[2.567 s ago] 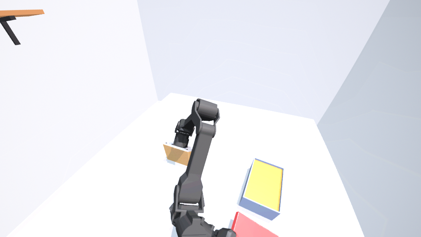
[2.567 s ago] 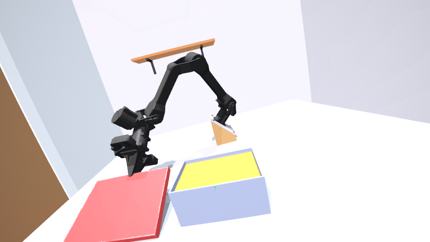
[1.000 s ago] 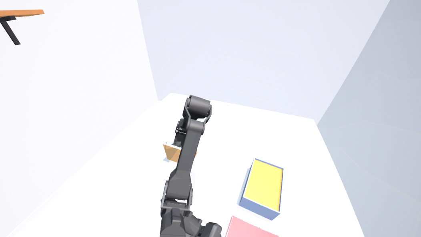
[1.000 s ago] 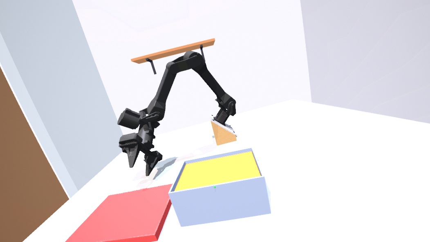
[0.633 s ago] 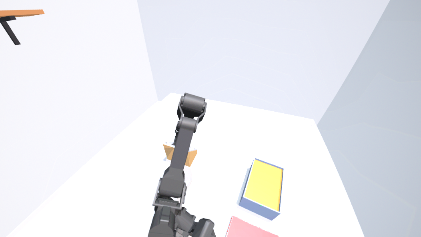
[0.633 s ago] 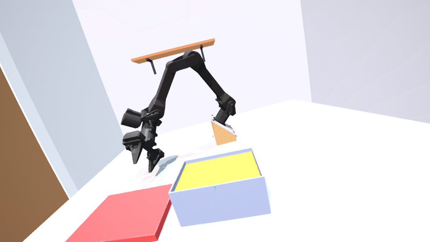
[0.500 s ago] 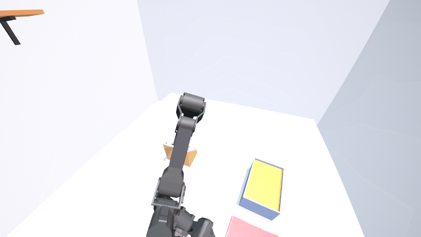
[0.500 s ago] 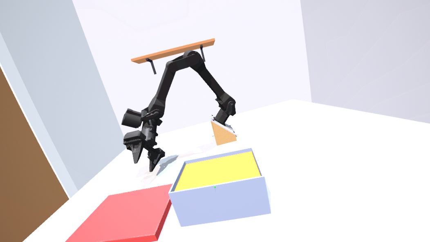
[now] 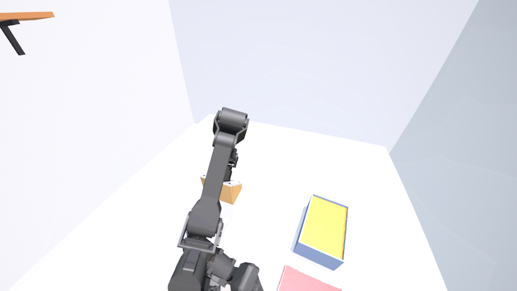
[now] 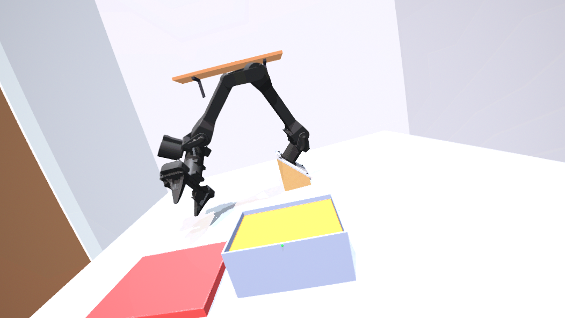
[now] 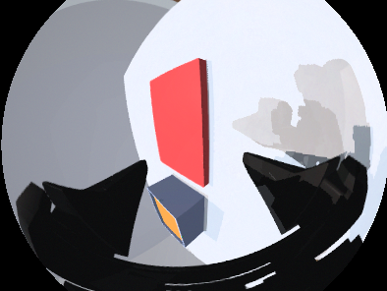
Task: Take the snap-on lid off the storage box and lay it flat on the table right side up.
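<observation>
since the red lid (image 10: 158,282) lies flat on the table (image 10: 434,221) just left of the open box (image 10: 292,260), the wide-open, empty gripper (image 10: 188,201) hanging over bare table beyond the lid's far edge is best lifted straight up, well apart from both.

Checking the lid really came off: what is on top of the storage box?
Nothing covers the storage box; its yellow interior shows. The red lid lies flat beside it. The table beneath the box is hidden.

Overhead, side, wrist; shared table (image 9: 325,170).
</observation>
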Available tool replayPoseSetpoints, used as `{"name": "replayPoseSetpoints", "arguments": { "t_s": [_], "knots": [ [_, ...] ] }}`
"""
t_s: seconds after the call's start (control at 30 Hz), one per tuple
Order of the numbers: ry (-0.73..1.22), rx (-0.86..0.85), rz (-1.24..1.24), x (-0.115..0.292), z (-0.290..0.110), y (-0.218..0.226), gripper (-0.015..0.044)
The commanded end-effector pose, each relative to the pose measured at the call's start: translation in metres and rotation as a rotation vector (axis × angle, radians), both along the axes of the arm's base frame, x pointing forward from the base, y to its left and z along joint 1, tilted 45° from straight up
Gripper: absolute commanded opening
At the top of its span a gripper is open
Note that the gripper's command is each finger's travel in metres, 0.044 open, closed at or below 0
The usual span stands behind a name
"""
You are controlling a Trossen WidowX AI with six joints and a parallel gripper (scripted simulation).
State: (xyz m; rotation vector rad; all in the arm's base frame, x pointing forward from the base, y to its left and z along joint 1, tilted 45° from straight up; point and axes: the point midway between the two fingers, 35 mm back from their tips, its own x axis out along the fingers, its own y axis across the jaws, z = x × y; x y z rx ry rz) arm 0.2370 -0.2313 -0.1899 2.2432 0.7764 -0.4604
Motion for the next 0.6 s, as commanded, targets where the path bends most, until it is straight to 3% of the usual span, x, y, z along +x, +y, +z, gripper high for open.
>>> {"name": "replayPoseSetpoints", "arguments": {
  "t_s": [0.0, 0.57],
  "knots": [
    [0.001, -0.007, 0.0, -0.003, 0.006, -0.007, 0.044],
    [0.003, -0.008, 0.0, -0.015, 0.029, -0.028, 0.044]
  ]
}}
